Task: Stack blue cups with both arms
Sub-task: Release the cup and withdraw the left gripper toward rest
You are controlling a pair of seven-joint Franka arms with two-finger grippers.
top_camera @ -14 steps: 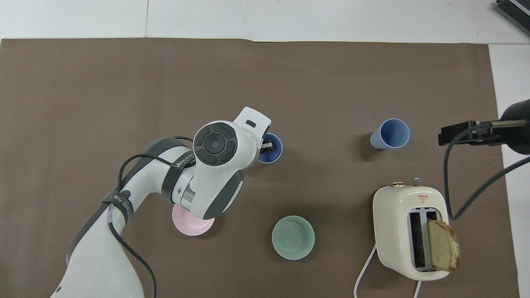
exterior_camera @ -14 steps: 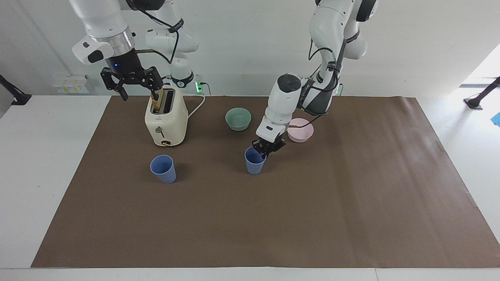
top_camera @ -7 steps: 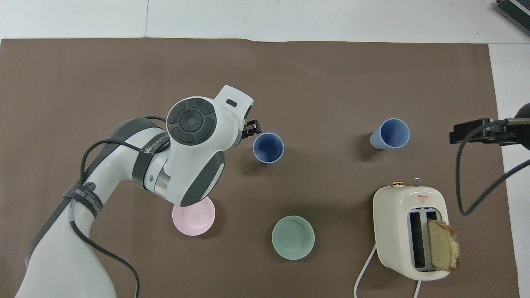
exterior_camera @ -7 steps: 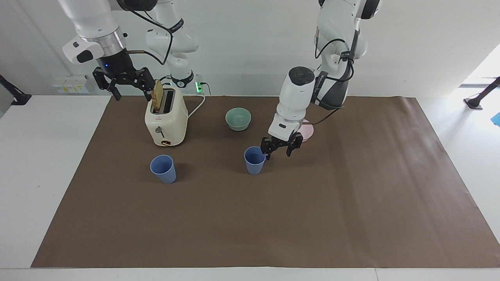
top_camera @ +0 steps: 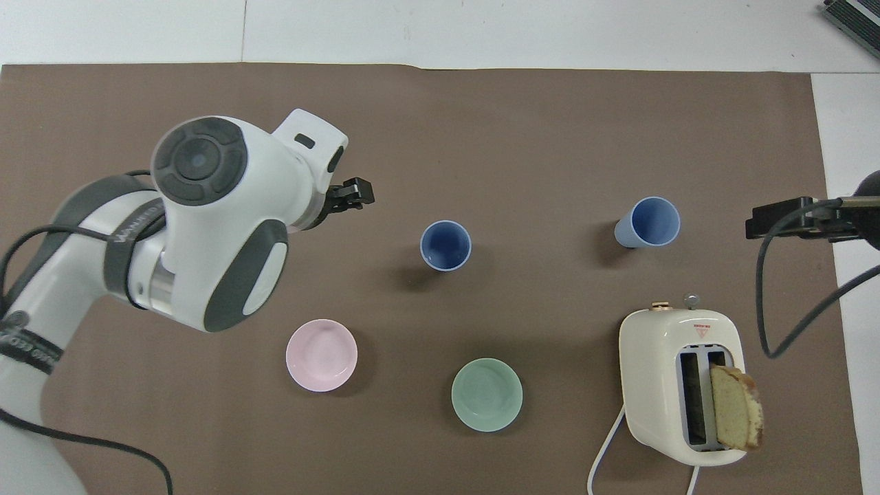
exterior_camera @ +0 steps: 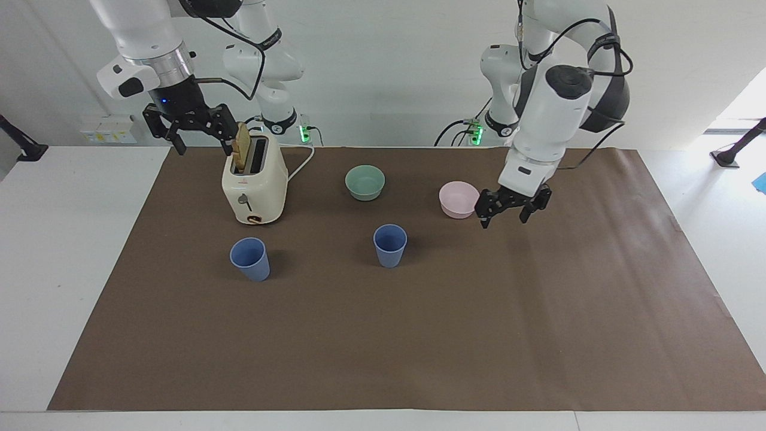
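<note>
A: What is shown in the facing view?

B: Two matte periwinkle-blue tapered plastic cups are seen upright on the brown paper sheet (exterior_camera: 383, 335) covering the white bench (exterior_camera: 66, 239). One blue cup (exterior_camera: 390, 245) is placed near the middle of the sheet; the other blue cup (exterior_camera: 250, 258) is set well apart from it, toward the right arm's end, farther from the robots than the cream two-slot toaster (exterior_camera: 254, 182). The left end effector (exterior_camera: 508, 212) is held in the air over bare sheet just beside the pale pink bowl (exterior_camera: 459, 199); its fingers are spread and nothing is gripped. The right end effector (exterior_camera: 192, 129) is raised beside the toaster, fingers spread wide and empty, next to the slice of bread (exterior_camera: 242, 145) standing in a slot. A pale green bowl (exterior_camera: 365, 182) is set between the toaster and the pink bowl.

A: And from overhead?

B: The middle cup (top_camera: 446, 245) and the second cup (top_camera: 648, 222) are seen apart, unstacked, both empty. The left end effector (top_camera: 350, 194) is seen only as black tips under the white wrist, clear of the middle cup. Of the right end effector (top_camera: 790, 218) only a black edge is shown at the frame's side, and its opening cannot be judged here. The pink bowl (top_camera: 321, 355), green bowl (top_camera: 487, 394) and toaster (top_camera: 680, 385) lie nearer the robots than the cups.
</note>
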